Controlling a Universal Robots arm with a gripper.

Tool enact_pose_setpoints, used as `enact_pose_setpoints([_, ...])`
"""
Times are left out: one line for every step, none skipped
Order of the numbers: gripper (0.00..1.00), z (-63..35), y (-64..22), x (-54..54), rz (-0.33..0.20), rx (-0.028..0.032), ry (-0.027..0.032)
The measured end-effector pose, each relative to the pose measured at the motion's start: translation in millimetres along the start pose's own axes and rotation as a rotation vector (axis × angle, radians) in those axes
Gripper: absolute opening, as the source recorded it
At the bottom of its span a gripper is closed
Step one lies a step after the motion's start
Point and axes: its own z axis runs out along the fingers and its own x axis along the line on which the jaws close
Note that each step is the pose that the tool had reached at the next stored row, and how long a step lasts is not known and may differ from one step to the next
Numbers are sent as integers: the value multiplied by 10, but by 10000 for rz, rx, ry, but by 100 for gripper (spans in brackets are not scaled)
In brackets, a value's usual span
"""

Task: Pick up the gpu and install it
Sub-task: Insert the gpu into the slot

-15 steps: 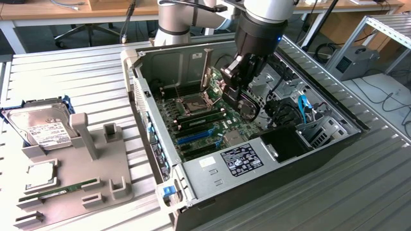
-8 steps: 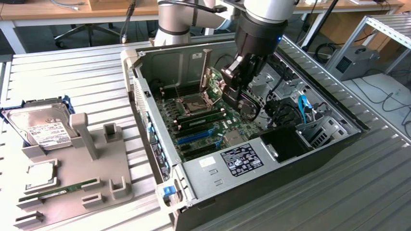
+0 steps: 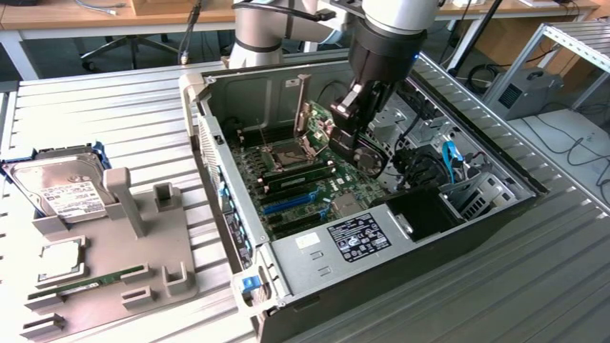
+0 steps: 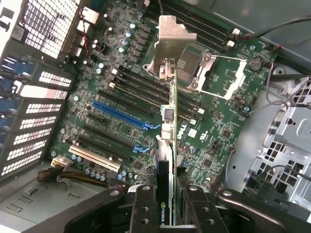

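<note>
Nearest in the exterior view, at the table's (image 3: 533,300) front edge on the exterior view's left, a grey holder (image 3: 124,236) carries a memory stick (image 3: 91,282), a processor (image 3: 62,261) and, at its far end, a hard drive (image 3: 62,194). Its other cradles are vacant. Beyond it the computer case (image 3: 286,282) lies on its side with the open face up and the motherboard (image 3: 305,179) exposed. Over the right-hand end of that board the gripper (image 3: 355,132) reaches down into the case. In the wrist view the gripper (image 4: 167,206) is clamped on the gpu (image 4: 164,187), the jaws closed only to the card's thickness, one on each face. The gpu (image 3: 370,158) hangs on edge, clear of the case walls, nearer the processor socket (image 4: 209,73) than the long blue slot (image 4: 119,114). Whether its lower edge touches the board cannot be told. Assessment: the step in hand is carrying the card to its slot. Done well, this means keeping the card upright and parallel to the slot and its metal bracket (image 4: 170,41) toward the slotted rear wall (image 4: 29,121). It should also stay clear of the socket lever and loose cables (image 3: 448,161). Desks (image 3: 76,14) stand farthest back.
</note>
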Motion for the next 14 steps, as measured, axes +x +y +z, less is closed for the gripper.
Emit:
enact_pose_setpoints([26,0,0,0,-47,-1,0])
enact_pose_setpoints([26,0,0,0,-144,-4,0])
enact_pose_setpoints([26,0,0,0,-224,-6,0])
enact_pose_setpoints([26,0,0,0,-279,-8,0])
enact_pose_setpoints([26,0,0,0,-335,-9,0])
enact_pose_setpoints([26,0,0,0,-393,-11,0])
enact_pose_setpoints([26,0,0,0,-441,-12,1])
enact_pose_setpoints([26,0,0,0,-481,-13,0])
enact_pose_setpoints([26,0,0,0,-533,-15,0])
enact_pose_setpoints([26,0,0,0,-583,-16,0])
enact_pose_setpoints([26,0,0,0,-642,-18,0])
enact_pose_setpoints([26,0,0,0,-684,-19,0])
enact_pose_setpoints([26,0,0,0,-735,-21,0])
enact_pose_setpoints([26,0,0,0,-804,-22,0])
